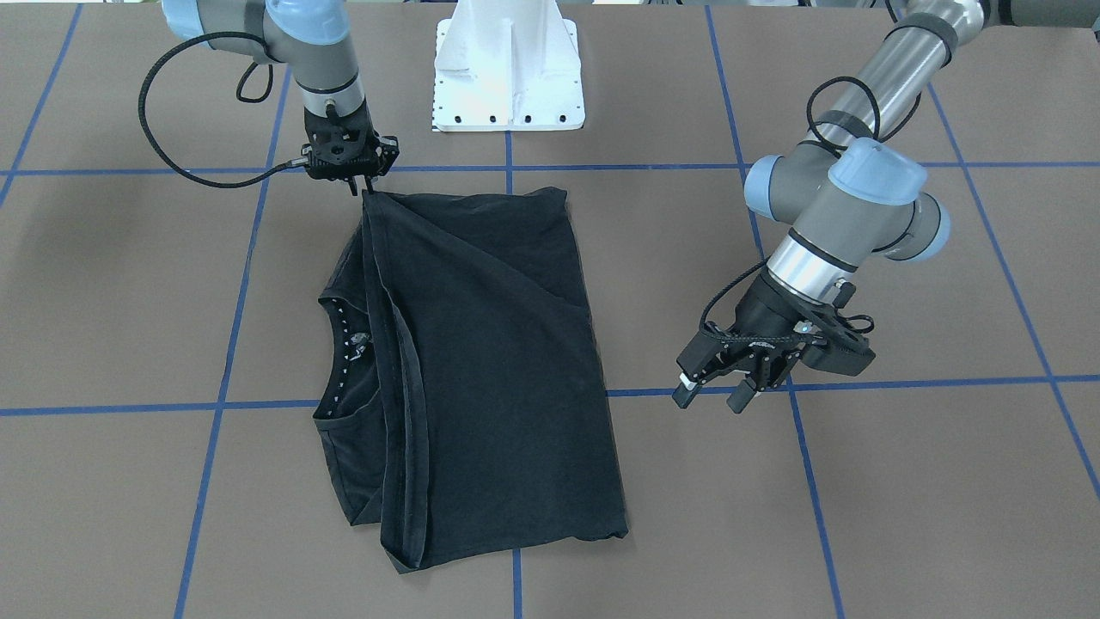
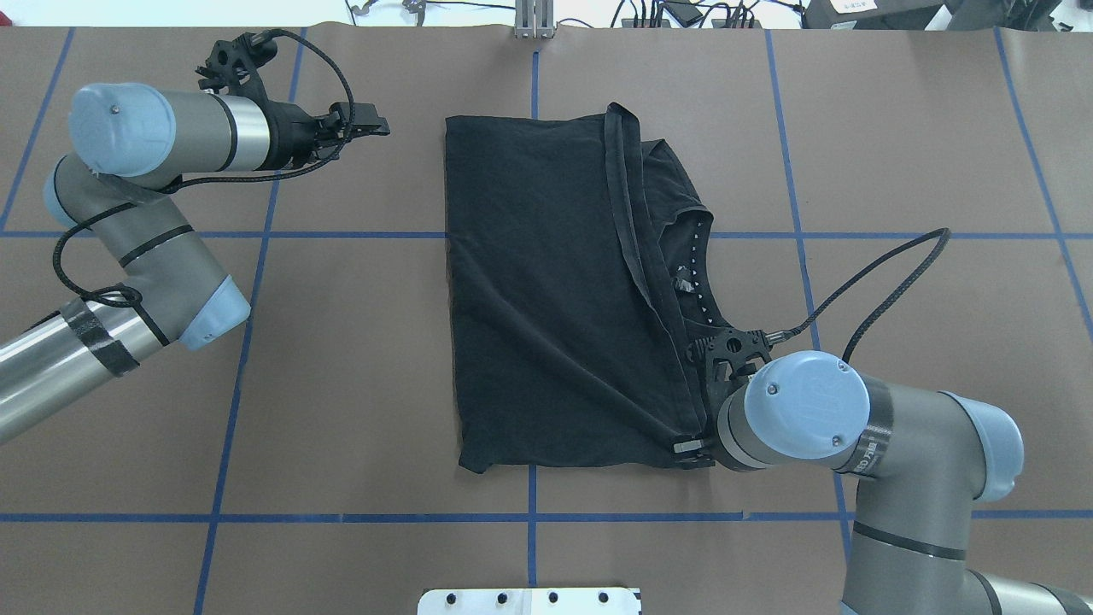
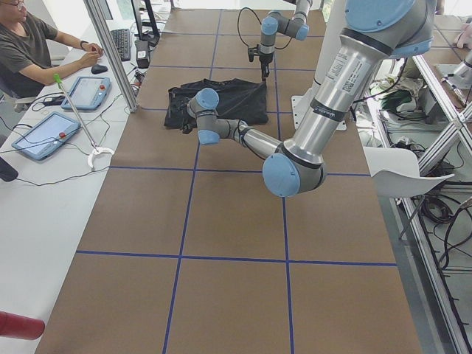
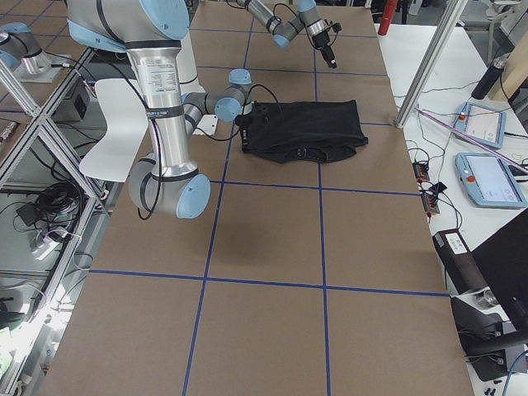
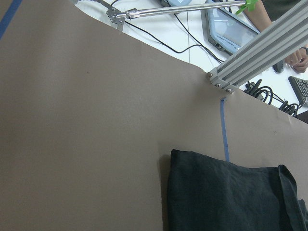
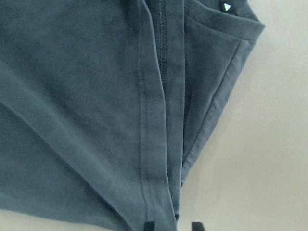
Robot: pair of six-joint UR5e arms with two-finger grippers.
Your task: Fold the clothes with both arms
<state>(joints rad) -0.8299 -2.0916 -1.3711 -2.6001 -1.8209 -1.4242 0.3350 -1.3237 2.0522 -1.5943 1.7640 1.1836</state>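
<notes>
Exterior front-facing view: the right gripper (image 1: 363,185) is letting go of a corner of the black T-shirt (image 1: 498,361), which lies half folded in the middle of the table (image 1: 859,516). The left gripper (image 1: 711,400) hangs open and empty beside it. Overhead view: I think this corner should be laid flat and aligned.

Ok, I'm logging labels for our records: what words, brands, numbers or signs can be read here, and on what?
None can be read.
On the T-shirt, white marks along the collar and a small white tag: too small to read.
On the left gripper, pale lettering on its body: blurred.
On the left arm, a printed strip on the tube: too small to read.
</notes>
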